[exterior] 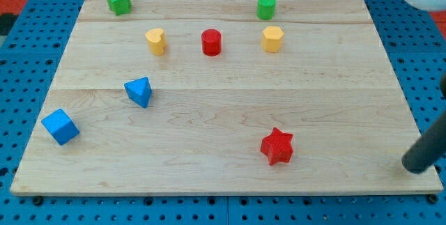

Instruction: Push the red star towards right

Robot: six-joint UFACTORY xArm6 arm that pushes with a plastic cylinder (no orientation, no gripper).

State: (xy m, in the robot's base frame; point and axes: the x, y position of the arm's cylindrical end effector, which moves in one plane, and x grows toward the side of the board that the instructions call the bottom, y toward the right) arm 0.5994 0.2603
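On the pale wooden board (230, 106) over blue pegboard (28, 58), my jawless tip (417, 166) sits right of the red star (277, 146).

there is just one camera. it looks down from above and from the near side, tilted, so the far edge of the wooden board (223, 99) looks shorter than the near edge. it is close enough that the board almost fills the view, with blue holed table (28, 58) around it.
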